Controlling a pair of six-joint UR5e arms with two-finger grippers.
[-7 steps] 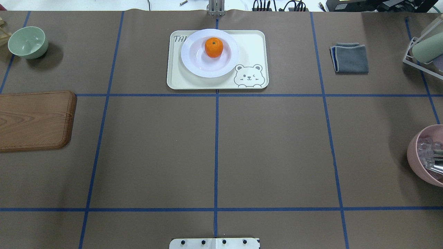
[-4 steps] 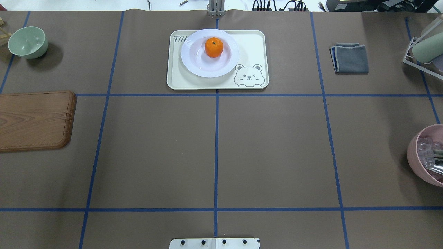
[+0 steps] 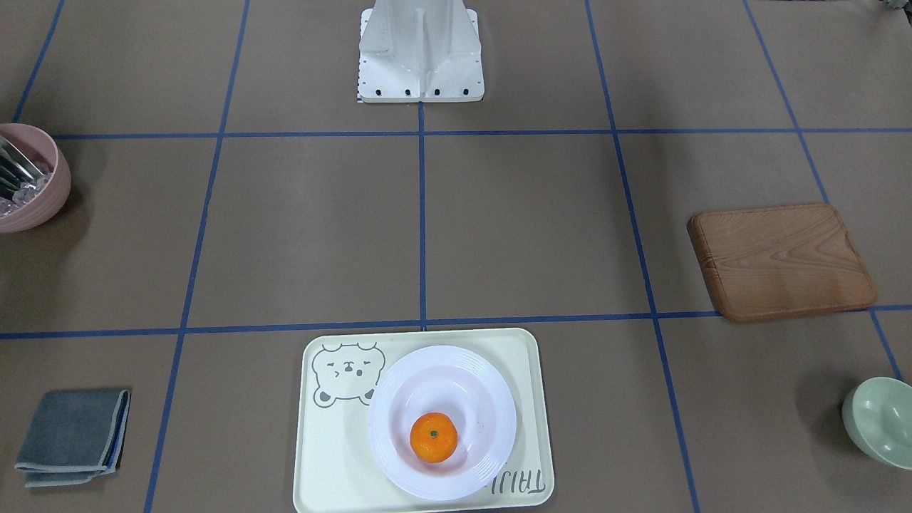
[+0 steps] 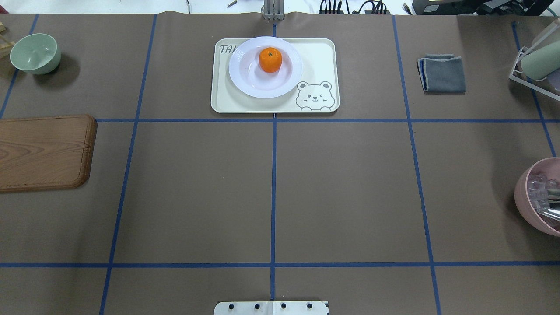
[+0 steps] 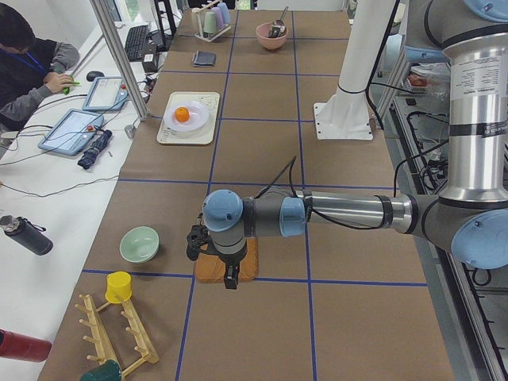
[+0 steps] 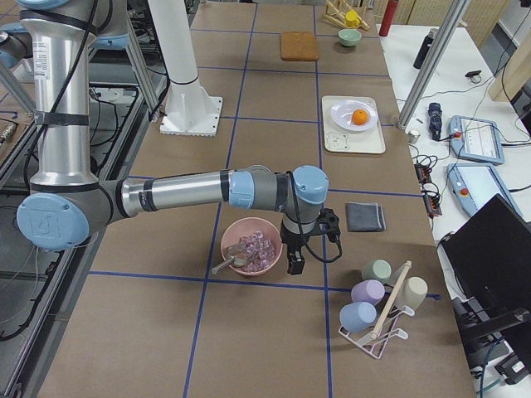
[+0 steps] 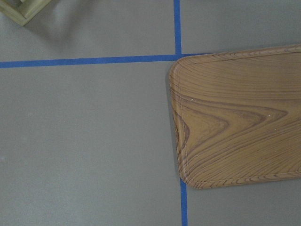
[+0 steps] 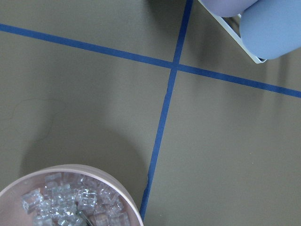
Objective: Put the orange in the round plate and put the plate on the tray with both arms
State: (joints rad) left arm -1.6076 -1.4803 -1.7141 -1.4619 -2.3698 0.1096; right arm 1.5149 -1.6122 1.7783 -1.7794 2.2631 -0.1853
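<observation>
The orange [image 4: 270, 60] [image 3: 433, 437] sits inside the white round plate [image 4: 238, 74] [image 3: 491, 399]. That plate rests on the cream bear tray [image 4: 227, 103] [image 3: 320, 456] at the table's far middle. Neither arm is near it. The left gripper [image 5: 230, 278] hangs over the wooden board at the table's left end and shows only in the exterior left view, so I cannot tell its state. The right gripper [image 6: 294, 264] hangs beside the pink bowl at the right end and shows only in the exterior right view; I cannot tell its state either.
A wooden board [image 4: 43, 151] [image 7: 235, 117] and a pale green bowl [image 4: 35, 53] lie at the left. A folded grey cloth [image 4: 442, 73], a cup rack [image 4: 536, 65] and a pink bowl of clear pieces [image 4: 540, 197] [image 8: 70, 197] are at the right. A person sits beyond the table [image 5: 32, 71].
</observation>
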